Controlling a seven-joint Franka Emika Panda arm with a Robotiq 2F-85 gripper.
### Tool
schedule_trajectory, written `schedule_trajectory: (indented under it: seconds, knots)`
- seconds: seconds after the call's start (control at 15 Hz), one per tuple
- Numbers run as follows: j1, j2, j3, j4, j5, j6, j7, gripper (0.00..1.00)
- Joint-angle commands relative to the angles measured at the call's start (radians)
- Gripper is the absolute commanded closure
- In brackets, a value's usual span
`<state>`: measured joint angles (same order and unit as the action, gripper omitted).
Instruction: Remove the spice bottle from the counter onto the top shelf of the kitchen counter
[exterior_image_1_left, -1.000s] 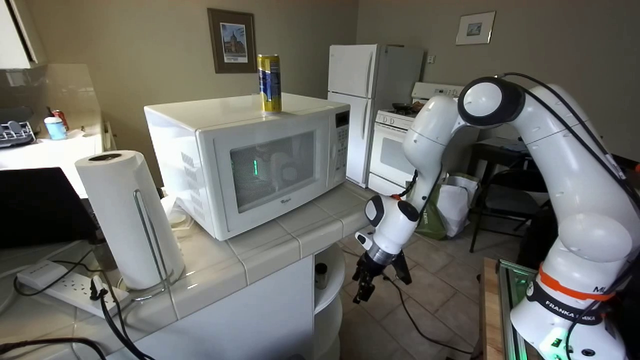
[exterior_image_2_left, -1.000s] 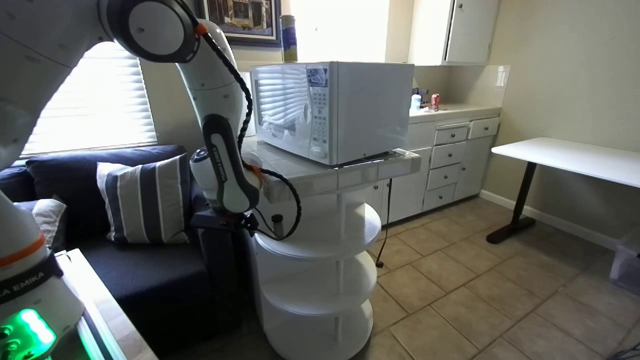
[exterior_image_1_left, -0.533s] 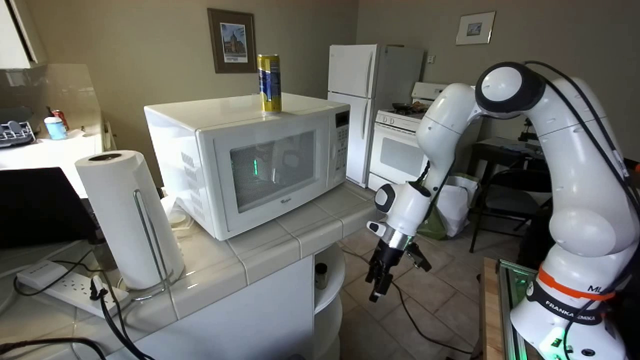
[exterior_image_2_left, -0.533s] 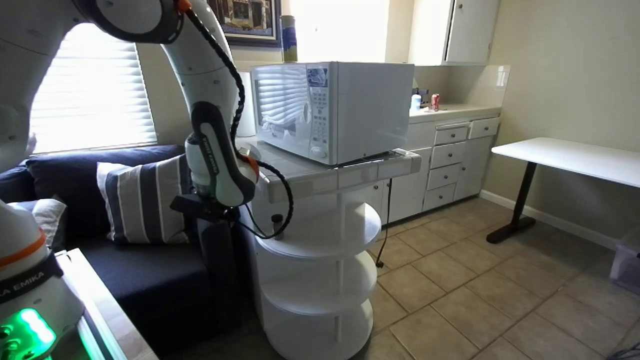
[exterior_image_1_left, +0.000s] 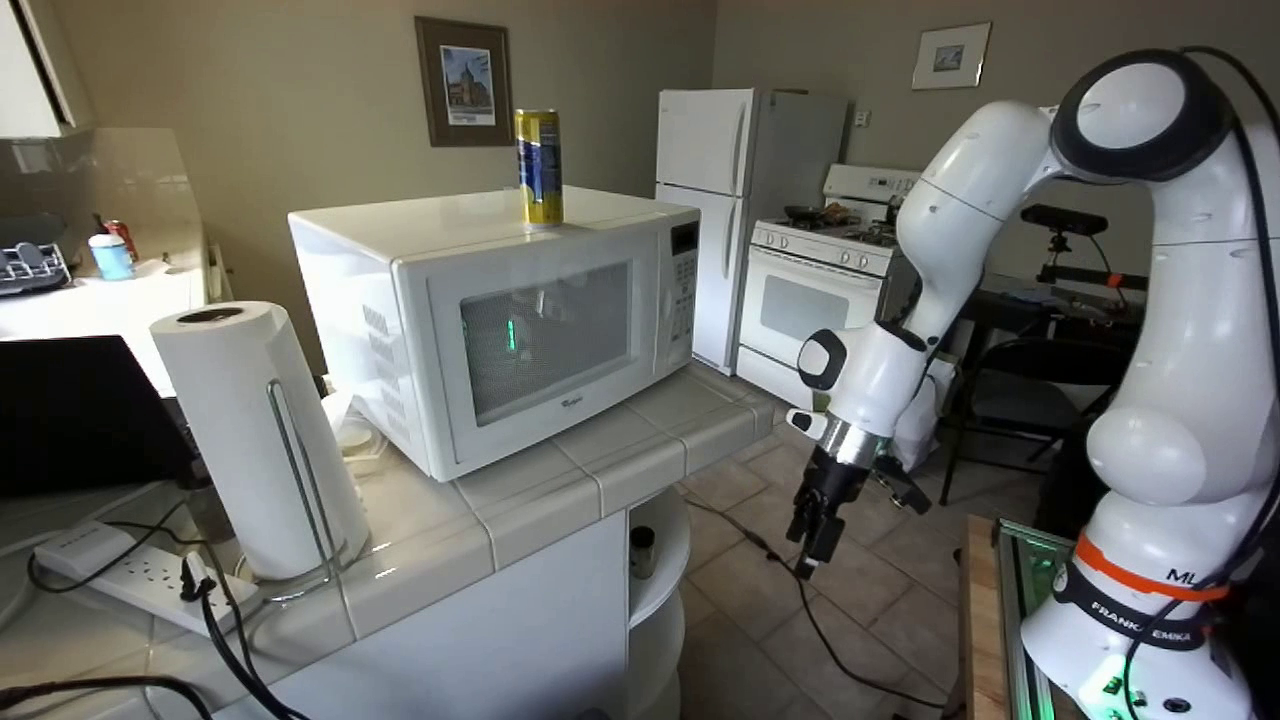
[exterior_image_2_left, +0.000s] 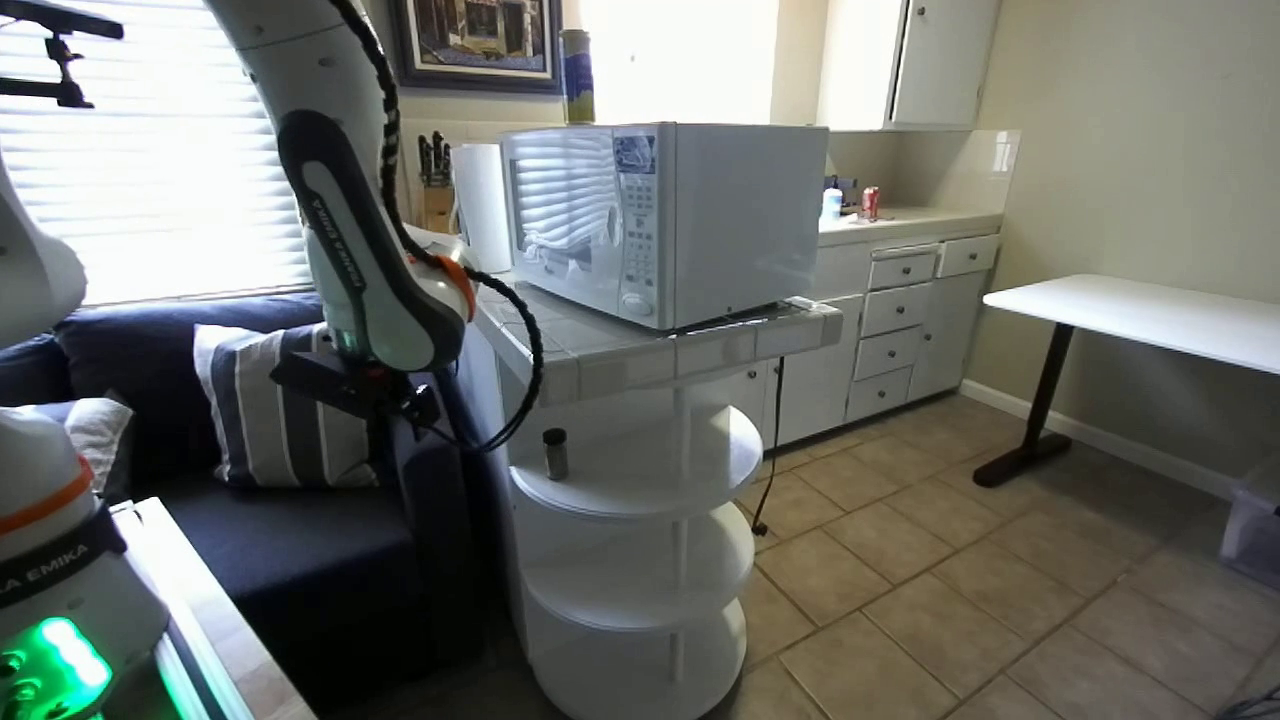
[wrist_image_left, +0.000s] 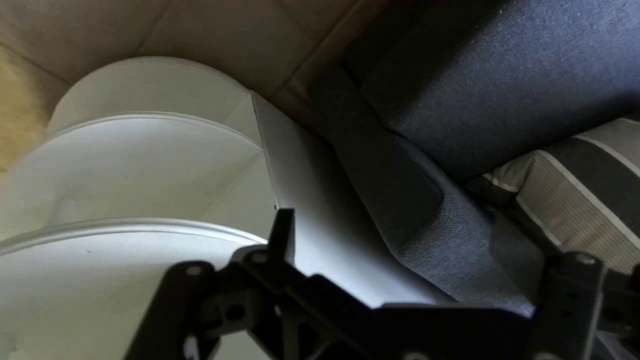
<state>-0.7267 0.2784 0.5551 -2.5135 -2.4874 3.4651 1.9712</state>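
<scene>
At the lower end of the arm (exterior_image_1_left: 1180, 350), the tool (exterior_image_1_left: 802, 553) is hanging in free air over the tiled floor (exterior_image_1_left: 900, 605), standing apart from the white shelves (wrist_image_left: 145, 170). It is showing a released state: its fingertips (wrist_image_left: 283, 232) are standing separated, though the width of the gap is proving hard to judge, even from the wrist view. Well clear of the tool, to its left in an exterior view, the spice bottle (exterior_image_1_left: 642, 553) is standing upright on the top shelf (exterior_image_2_left: 635, 495), dark cap (exterior_image_2_left: 554, 437) uppermost, any writing on it being too small to read. Above and left of the tool, the tiled surface (exterior_image_1_left: 615, 437) is carrying a white microwave (exterior_image_1_left: 500, 320), whose badge (exterior_image_1_left: 571, 402) is apparently reading "Whirlpool"; on top, a yellow-and-blue can (exterior_image_1_left: 540, 168) is bearing print too fine to read. Right of and slightly below the tool, the base collar (exterior_image_1_left: 1118, 618) is displaying "FRANKA EMIKA", partly covered; over the orange band (exterior_image_1_left: 1110, 567), letters beginning with M are showing. Up the arm from the tool, in an exterior view, a link (exterior_image_2_left: 337, 243) is carrying the same name.
</scene>
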Motion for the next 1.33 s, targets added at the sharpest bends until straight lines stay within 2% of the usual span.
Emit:
schedule_trajectory:
  seconds: [0.0,0.07,0.13,0.27,0.4,0.53,0.67,0.73,0.8,0.87,1.07,1.27]
  knots:
    - [0.001,-0.250,-0.049,-0.094,-0.045,0.062,0.199,0.00]
    - [0.008,-0.301,-0.070,-0.103,-0.076,0.090,0.266,0.00]
    - [0.027,-0.353,-0.128,-0.136,-0.029,0.112,0.239,0.00]
    - [-0.014,-0.461,-0.160,-0.194,-0.028,0.163,0.266,0.00]
    - [-0.168,-0.567,-0.044,-0.214,-0.027,0.220,0.322,0.00]
    - [-0.304,-0.671,0.077,-0.176,-0.025,0.309,0.406,0.00]
    - [-0.392,-0.776,0.149,-0.112,-0.021,0.406,0.490,0.00]
    - [-0.395,-0.829,0.134,-0.074,-0.020,0.457,0.521,0.00]
    - [-0.368,-0.884,0.095,-0.037,-0.032,0.498,0.556,0.00]
    - [-0.345,-0.729,0.082,-0.080,-0.033,0.418,0.473,0.00]
    - [-0.358,-0.855,0.087,-0.026,-0.025,0.487,0.526,0.00]
    - [-0.358,-0.880,0.088,-0.029,-0.025,0.488,0.531,0.00]
